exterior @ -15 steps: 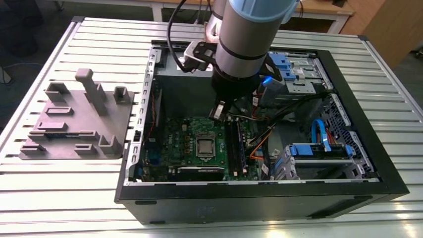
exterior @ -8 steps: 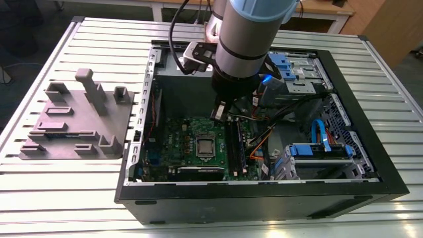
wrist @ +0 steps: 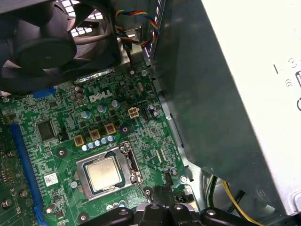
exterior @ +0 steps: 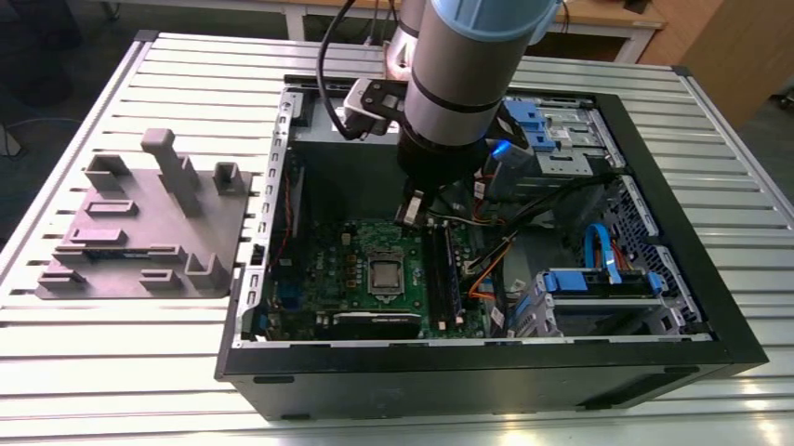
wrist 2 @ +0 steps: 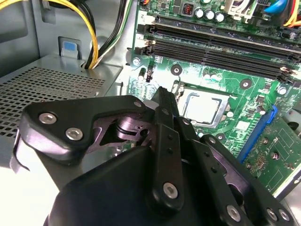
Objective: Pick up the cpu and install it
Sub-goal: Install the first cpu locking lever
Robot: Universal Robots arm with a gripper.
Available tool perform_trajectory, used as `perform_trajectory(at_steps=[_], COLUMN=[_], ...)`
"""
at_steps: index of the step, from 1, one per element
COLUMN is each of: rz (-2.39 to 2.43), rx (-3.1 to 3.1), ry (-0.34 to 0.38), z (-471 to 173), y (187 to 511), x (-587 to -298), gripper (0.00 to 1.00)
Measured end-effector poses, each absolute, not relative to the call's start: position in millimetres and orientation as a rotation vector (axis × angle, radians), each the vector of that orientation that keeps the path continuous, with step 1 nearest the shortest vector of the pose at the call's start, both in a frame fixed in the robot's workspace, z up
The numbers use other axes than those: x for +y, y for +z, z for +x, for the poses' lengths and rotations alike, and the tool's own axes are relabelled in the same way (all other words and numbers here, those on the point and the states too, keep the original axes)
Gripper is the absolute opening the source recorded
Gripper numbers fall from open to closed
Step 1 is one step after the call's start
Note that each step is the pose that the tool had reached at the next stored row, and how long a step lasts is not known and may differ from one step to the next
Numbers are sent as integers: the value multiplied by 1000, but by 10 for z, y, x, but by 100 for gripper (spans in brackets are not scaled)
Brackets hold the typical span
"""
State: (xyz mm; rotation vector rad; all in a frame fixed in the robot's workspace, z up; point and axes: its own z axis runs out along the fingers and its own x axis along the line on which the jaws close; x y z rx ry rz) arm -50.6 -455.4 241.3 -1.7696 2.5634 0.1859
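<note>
Silver-grey metal catches my eye first: the cpu (wrist: 104, 173) already lies seated in its socket frame (wrist: 81, 181) on the green motherboard (exterior: 353, 243), and I can pick it out in both wrist views and, smaller, in the exterior view (exterior: 386, 274). The board lies flat on the floor of an open black computer case (exterior: 496, 390), which rests on a slatted metal bench (exterior: 112, 381).

My arm (exterior: 466, 65) reaches down into the case from above, and the end effector (exterior: 414, 208) hangs over the board, above the cpu and apart from it. I see nothing between its fingers; in the second wrist view the black fingers (wrist 2: 165, 123) lie close together — a narrow stance, almost closed.

Beside the case, toward the exterior view's left, a grey moulded tray (exterior: 137, 232) with upright posts stands on the bench. Inside the case, black memory slots (wrist 2: 211, 44) run alongside the socket, a black fan (wrist: 42, 42) sits past the board's far end in the first wrist view, and yellow and black cables (wrist 2: 101, 33) drop next to a perforated metal housing (wrist 2: 42, 89).
</note>
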Motion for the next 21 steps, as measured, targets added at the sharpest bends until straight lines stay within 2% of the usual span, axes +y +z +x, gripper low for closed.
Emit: perform_trajectory(at_steps=[21], rz=[-1838], rx=[2519], ry=[187], z=[-507], y=[2411], x=[-4661], gripper=[10])
